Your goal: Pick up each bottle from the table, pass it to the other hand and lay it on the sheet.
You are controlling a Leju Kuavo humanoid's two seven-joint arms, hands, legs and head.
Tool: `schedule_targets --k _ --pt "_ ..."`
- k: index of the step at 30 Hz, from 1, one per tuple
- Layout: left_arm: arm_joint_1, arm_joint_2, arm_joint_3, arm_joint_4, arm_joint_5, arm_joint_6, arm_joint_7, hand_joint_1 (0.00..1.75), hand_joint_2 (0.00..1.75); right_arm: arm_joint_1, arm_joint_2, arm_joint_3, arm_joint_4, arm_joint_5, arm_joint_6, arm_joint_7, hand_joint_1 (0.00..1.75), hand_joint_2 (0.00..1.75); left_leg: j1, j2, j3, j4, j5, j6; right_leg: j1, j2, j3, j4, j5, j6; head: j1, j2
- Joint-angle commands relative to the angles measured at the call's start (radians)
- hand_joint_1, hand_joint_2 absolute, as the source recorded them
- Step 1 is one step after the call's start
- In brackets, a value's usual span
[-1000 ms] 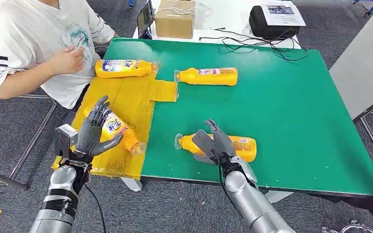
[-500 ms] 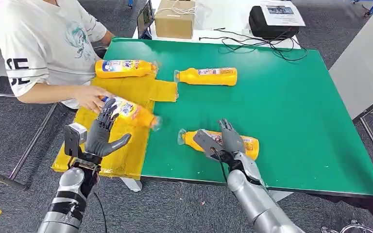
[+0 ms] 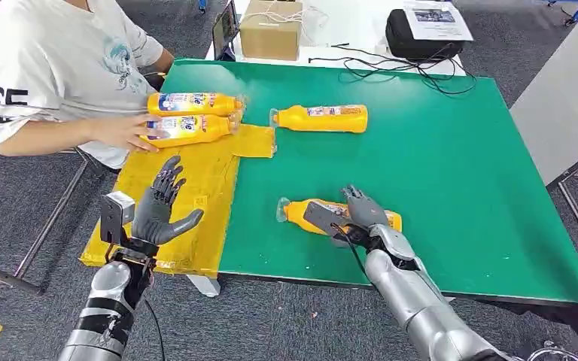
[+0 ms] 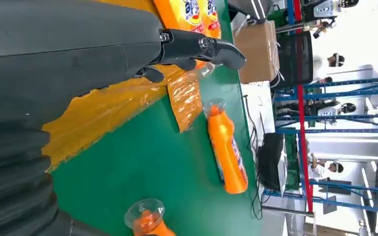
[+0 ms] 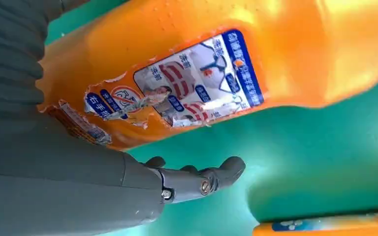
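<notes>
Head view shows a green worktop (image 3: pixel 451 165) taking up most of the frame, with a yellow sheet (image 3: pixel 196 180) laid over its left edge. A person (image 3: pixel 60 68) in a white shirt sits at the upper left, one hand (image 3: pixel 124 131) resting on the second bottle (image 3: pixel 188 128), which lies on the sheet just below the first bottle (image 3: pixel 192 103); the two lie side by side at the sheet's top end. A third bottle (image 3: pixel 323 118) lies on the green surface at upper centre, just right of the sheet's corner. The fourth bottle (image 3: pixel 339 216) lies on its side at lower centre, cap to the left. The right hand (image 3: pixel 357 218) lies over this bottle's middle, fingers straight and reaching past its far side and thumb at its near side; whether it grips or merely rests there I cannot tell. The left hand (image 3: pixel 162 207) is raised over the sheet at lower left, holding nothing, fingers spread apart. A cardboard box (image 3: pixel 271 28) and a black bag (image 3: pixel 421 34) sit beyond the worktop at the top.
</notes>
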Motion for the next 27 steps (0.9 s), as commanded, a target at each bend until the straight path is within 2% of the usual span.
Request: schedule_targets --k 1,3,4,5,6,8,20,24,27 --pt "-0.038 0.028 0.0 0.082 0.016 -0.025 -0.003 0.0 1.75 -0.112 -0.031 0.109 0.186 -0.005 0.073 -0.002 0.0 1.75 0.0 0.0 0.005 0.0 -0.002 -0.001 0.0 0.0 0.005 0.0 -0.002 -0.001 0.0 0.0" --pt "-0.047 0.031 0.005 0.099 0.02 -0.028 -0.004 0.0 1.75 -0.133 -0.034 0.127 0.211 -0.009 0.088 -0.007 0.0 1.75 0.0 0.001 0.006 0.0 -0.003 -0.001 0.0 0.001 0.006 0.0 -0.003 -0.001 0.0 0.0" --pt "-0.048 0.033 0.006 0.102 0.023 -0.031 -0.006 0.0 1.75 -0.14 -0.034 0.134 0.219 -0.013 0.1 -0.015 0.86 1.75 0.0 0.001 0.005 0.0 -0.002 -0.001 0.0 0.001 0.004 0.0 -0.002 -0.001 0.0 0.0" --pt "-0.048 0.035 0.007 0.103 0.023 -0.033 -0.006 0.0 1.75 -0.142 -0.035 0.134 0.22 -0.015 0.101 -0.016 1.38 1.75 0.0 0.0 0.004 0.0 -0.001 -0.001 0.0 0.0 0.004 0.0 -0.001 -0.001 0.0 0.0" --pt "-0.053 0.037 0.01 0.111 0.023 -0.03 -0.006 0.0 1.75 -0.158 -0.039 0.155 0.234 -0.009 0.117 -0.022 1.75 1.75 0.0 0.0 0.006 0.0 -0.002 -0.001 0.001 0.0 0.006 0.0 -0.002 -0.001 0.0 0.0" --pt "-0.054 0.04 0.012 0.113 0.023 -0.029 -0.006 0.0 1.75 -0.168 -0.044 0.158 0.237 -0.011 0.125 -0.026 1.75 1.75 0.0 0.0 0.002 0.0 -0.001 -0.001 0.0 0.0 0.002 0.0 -0.001 -0.001 0.0 0.0" --pt "-0.05 0.042 0.014 0.11 0.023 -0.026 -0.007 0.0 1.75 -0.175 -0.057 0.161 0.233 -0.016 0.133 -0.035 1.75 1.75 0.001 0.0 0.007 0.0 -0.003 -0.001 0.001 0.0 0.007 0.0 -0.003 -0.002 0.0 0.0" --pt "-0.042 0.048 0.018 0.1 0.024 -0.025 -0.003 0.0 1.75 -0.185 -0.09 0.168 0.199 -0.075 0.182 -0.071 1.75 1.75 0.0 -0.001 0.006 0.0 -0.002 -0.001 0.001 -0.001 0.006 0.0 -0.003 -0.002 0.0 0.0" --pt "-0.045 0.051 0.014 0.107 0.021 -0.016 0.002 0.0 1.75 -0.18 -0.085 0.159 0.184 -0.13 0.17 -0.082 1.75 1.75 0.0 0.0 0.006 0.0 -0.002 -0.001 0.0 0.0 0.006 0.001 -0.003 -0.001 0.0 0.0"
